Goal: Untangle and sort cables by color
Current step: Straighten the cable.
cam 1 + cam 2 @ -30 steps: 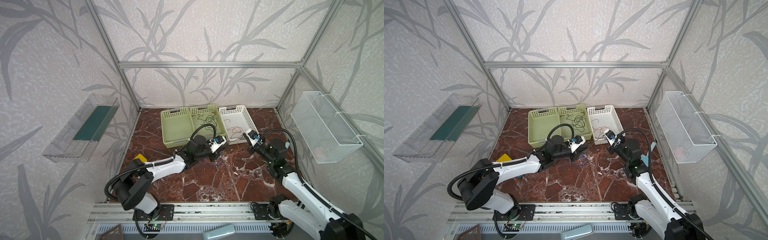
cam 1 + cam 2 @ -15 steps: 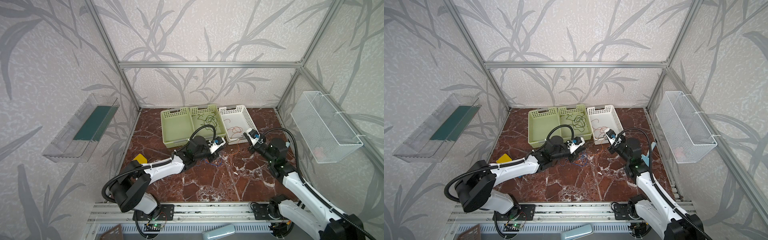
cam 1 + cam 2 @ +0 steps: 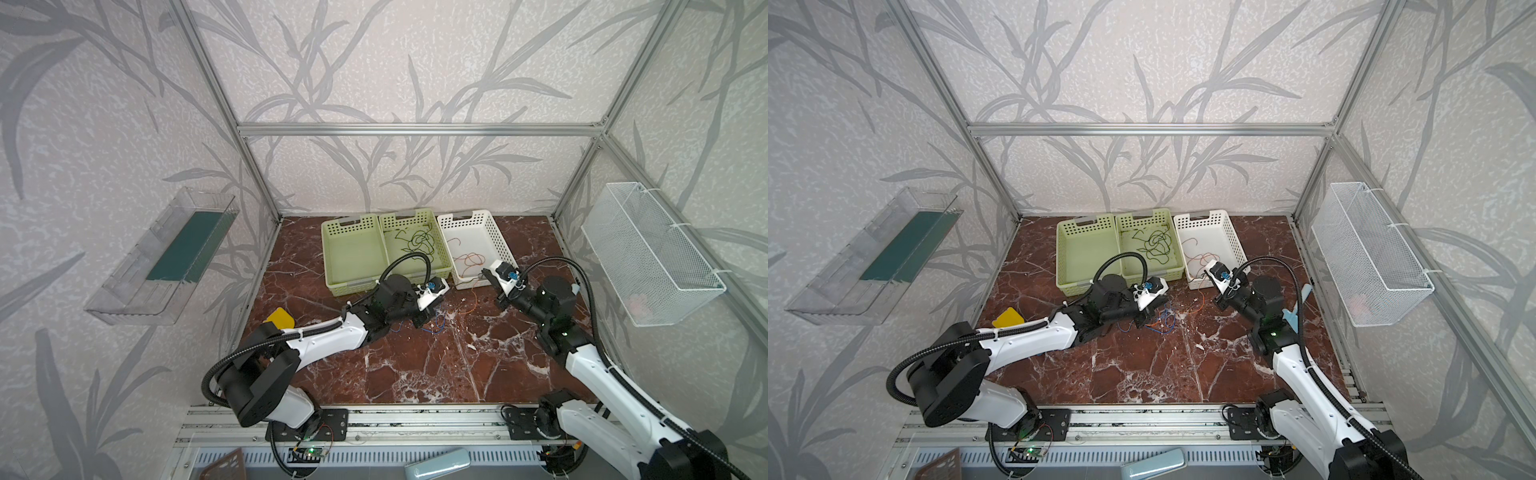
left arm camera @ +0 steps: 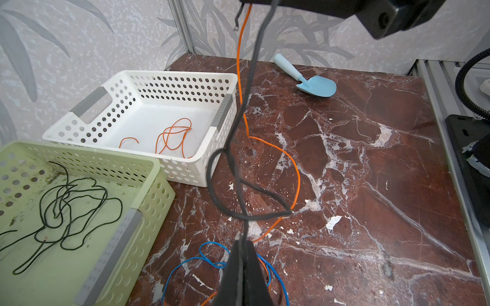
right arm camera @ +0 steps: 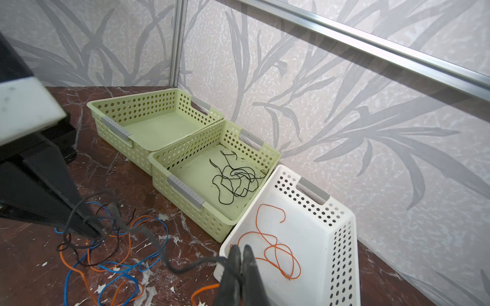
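Both my left gripper (image 4: 241,245) and my right gripper (image 5: 240,253) are clamped shut on 1 dark cable (image 4: 250,79) strung between them, loose blue and orange cables (image 5: 114,254) lying under the left; beyond them 1 green basket (image 5: 185,192) holds dark cables (image 5: 236,174), 1 white basket (image 5: 342,251) orange cables (image 5: 275,247).

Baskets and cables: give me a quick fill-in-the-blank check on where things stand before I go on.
The white basket holds only ___ cables.
The dark green cables lie in the ___ of the three baskets.
The blue cables lie on the marble tabletop, and the outer green basket is ___.
The left gripper and the right gripper are both shut on one dark cable stretched ___ them.
Missing words: orange; middle; empty; between.
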`<state>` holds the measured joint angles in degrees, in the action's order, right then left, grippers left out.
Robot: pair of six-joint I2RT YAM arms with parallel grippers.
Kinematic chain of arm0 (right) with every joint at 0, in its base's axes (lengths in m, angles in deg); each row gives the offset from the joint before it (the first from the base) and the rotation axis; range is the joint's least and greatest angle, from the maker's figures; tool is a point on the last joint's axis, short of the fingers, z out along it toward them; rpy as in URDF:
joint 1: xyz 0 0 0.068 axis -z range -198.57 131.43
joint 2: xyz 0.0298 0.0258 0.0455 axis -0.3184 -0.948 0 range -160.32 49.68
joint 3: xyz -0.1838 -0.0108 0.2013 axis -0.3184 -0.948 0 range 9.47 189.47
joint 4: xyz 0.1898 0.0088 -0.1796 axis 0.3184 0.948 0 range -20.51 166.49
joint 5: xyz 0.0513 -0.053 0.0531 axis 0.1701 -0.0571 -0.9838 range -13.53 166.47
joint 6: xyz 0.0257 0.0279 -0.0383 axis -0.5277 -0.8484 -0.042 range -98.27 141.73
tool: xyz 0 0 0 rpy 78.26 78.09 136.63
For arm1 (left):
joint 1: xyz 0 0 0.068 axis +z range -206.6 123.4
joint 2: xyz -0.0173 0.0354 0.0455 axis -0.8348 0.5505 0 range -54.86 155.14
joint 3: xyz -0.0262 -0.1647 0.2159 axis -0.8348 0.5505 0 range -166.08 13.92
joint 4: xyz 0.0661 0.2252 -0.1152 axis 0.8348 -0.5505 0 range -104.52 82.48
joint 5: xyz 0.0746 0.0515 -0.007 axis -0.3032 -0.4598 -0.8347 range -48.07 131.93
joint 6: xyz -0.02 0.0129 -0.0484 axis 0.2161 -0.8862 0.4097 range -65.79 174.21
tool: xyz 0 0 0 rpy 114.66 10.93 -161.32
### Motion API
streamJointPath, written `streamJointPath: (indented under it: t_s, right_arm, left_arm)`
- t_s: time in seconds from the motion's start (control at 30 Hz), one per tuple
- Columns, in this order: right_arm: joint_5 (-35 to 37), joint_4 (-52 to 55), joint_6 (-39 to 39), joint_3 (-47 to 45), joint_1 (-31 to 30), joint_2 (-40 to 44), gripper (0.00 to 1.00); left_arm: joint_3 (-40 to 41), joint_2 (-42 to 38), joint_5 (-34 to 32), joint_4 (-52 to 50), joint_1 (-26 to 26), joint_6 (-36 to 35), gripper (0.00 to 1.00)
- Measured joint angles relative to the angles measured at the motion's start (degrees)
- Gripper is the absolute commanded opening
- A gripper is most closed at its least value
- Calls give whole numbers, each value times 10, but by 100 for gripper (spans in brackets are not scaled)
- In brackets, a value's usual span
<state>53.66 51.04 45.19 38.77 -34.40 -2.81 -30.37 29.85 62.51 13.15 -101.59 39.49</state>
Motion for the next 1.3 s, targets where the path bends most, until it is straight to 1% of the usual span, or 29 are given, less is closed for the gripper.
streamJointPath:
  t_s: [0.13, 0.3, 0.57, 0.6, 0.63, 0.73, 0.77, 0.83, 0.9, 1.03, 1.1, 1.13, 1.2, 1.3]
  right_arm:
    - [5, 17, 26, 7, -42, -16, 0]
    - [31, 27, 56, 18, -91, -54, 0]
    - [64, 38, 84, 20, -112, -80, 0]
    - [71, 38, 85, 21, -115, -83, 4]
    - [78, 40, 87, 22, -116, -84, 10]
    - [106, 54, 80, 26, -120, -84, 49]
    - [114, 59, 79, 26, -119, -82, 61]
    - [127, 70, 69, 24, -116, -76, 72]
    - [131, 76, 52, 17, -103, -61, 77]
    - [146, 103, -14, 7, -31, -17, 78]
    - [133, 110, -51, 7, 6, 5, 77]
    - [120, 110, -65, 6, 19, 17, 76]
    - [79, 106, -97, 7, 25, 31, 72]
    - [-1, 98, -142, 30, 21, 14, 66]
  left_arm:
    - [-20, 0, 1, -8, 0, -3, 0]
    - [-40, 0, 0, -11, -3, -5, 0]
    - [-55, 2, -10, -33, -5, -14, 0]
    - [-59, 3, -14, -36, -7, -17, 0]
    - [-62, 3, -17, -38, -8, -20, 0]
    - [-64, 3, -30, -40, -10, -26, 0]
    - [-64, 3, -35, -42, -10, -30, 0]
    - [-64, 3, -46, -44, -10, -38, 0]
    - [-64, 3, -54, -46, -10, -48, 0]
    - [-64, 3, -70, -46, -10, -71, 0]
    - [-64, 3, -72, -48, -10, -85, 0]
    - [-64, 3, -73, -50, -10, -92, 0]
    - [-64, 3, -72, -56, -10, -103, 0]
    - [-64, 3, -72, -61, -10, -119, 0]
